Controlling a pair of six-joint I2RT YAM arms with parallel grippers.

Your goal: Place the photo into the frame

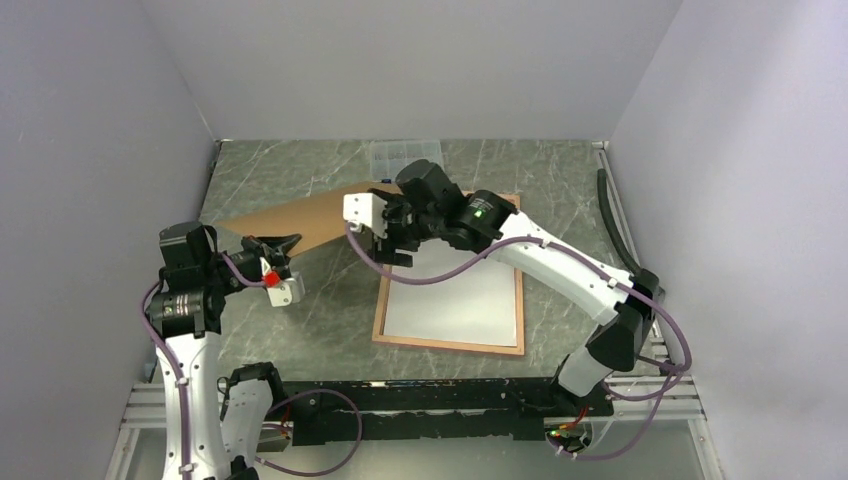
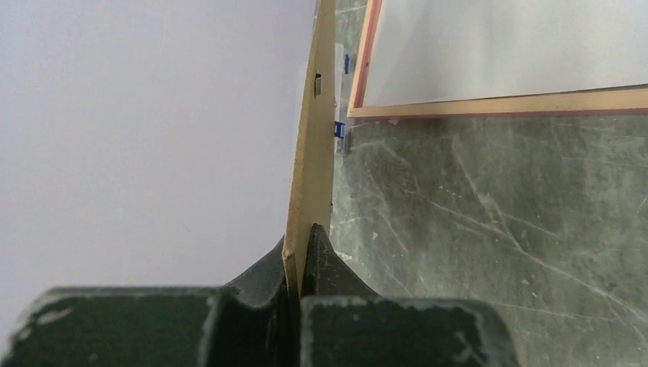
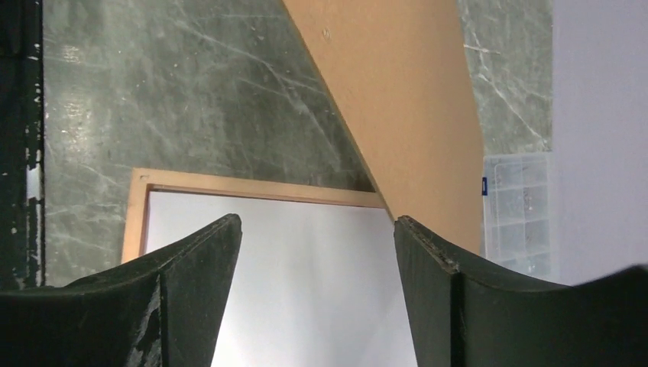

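The frame [image 1: 450, 346] lies flat on the table right of centre with its wood-brown side up; its rim also shows in the wrist views [image 2: 497, 105] [image 3: 252, 186]. A plain white surface [image 1: 455, 300] fills its opening. The photo's picture side is out of view. My left gripper [image 1: 290, 241] [image 2: 302, 245] is shut on one corner of the brown backing board [image 1: 300, 218] [image 2: 309, 176], which is held edge-on, raised and slanting up from the table. My right gripper [image 1: 388, 248] [image 3: 317, 222] hangs open over the frame's far left corner, empty, with the board [image 3: 405, 99] just beyond it.
A small clear compartment box [image 1: 405, 155] [image 3: 520, 206] sits at the back of the table behind the board. Grey walls close in on the left, back and right. A black cable [image 1: 615, 225] runs along the right edge.
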